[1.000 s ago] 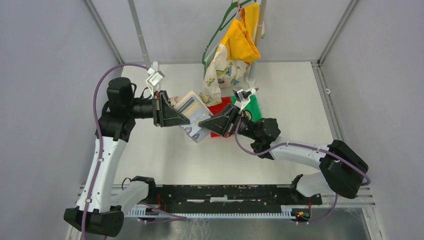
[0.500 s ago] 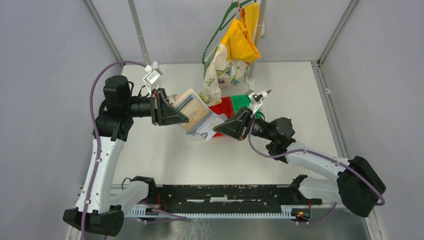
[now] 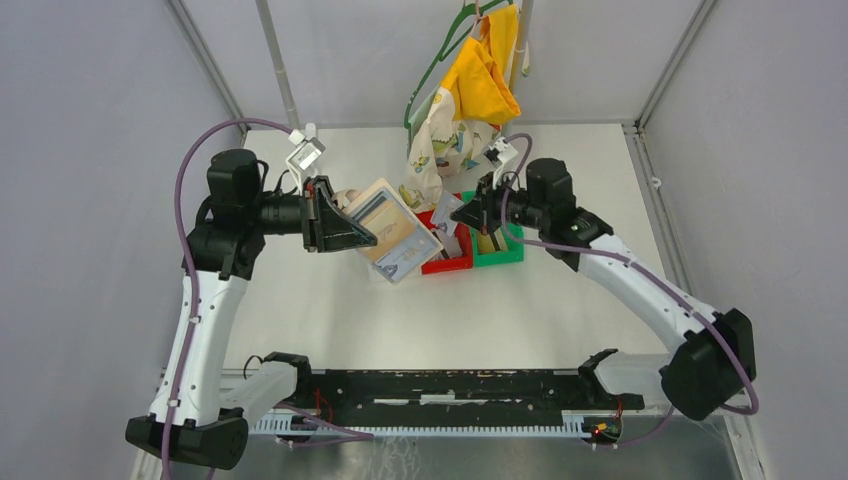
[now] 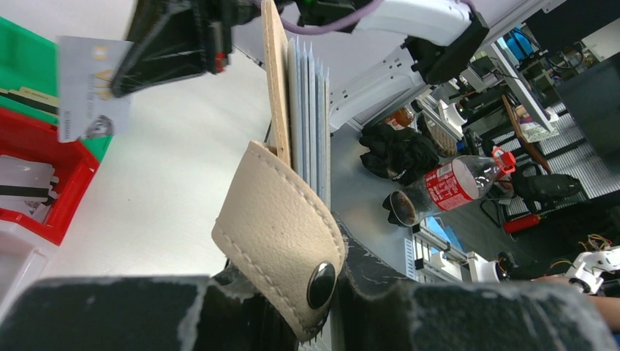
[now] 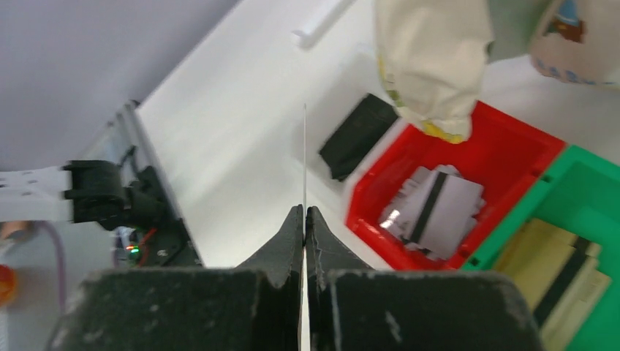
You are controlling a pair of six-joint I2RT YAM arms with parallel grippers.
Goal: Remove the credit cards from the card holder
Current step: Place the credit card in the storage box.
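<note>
My left gripper (image 3: 347, 226) is shut on the tan card holder (image 3: 395, 232) and holds it open above the table. In the left wrist view the card holder (image 4: 276, 80) stands edge-on with clear sleeves beside it, its snap tab (image 4: 281, 234) between my fingers (image 4: 439, 314). My right gripper (image 3: 464, 214) is shut on a pale grey credit card (image 4: 86, 88), apart from the holder and above the red bin (image 3: 447, 262). In the right wrist view that card (image 5: 304, 157) shows edge-on between the closed jaws.
The red bin (image 5: 526, 157) holds several pale cards (image 5: 437, 210). The green bin (image 3: 497, 248) holds tan cards (image 5: 563, 272). A white bin with black cards (image 5: 358, 136) lies left of the red one. Clothes (image 3: 470, 90) hang on a rack at the back.
My right gripper drew a pale card out of the card holder and carried it right and back, over the red bin. My left gripper kept hold of the holder, nearly still.
</note>
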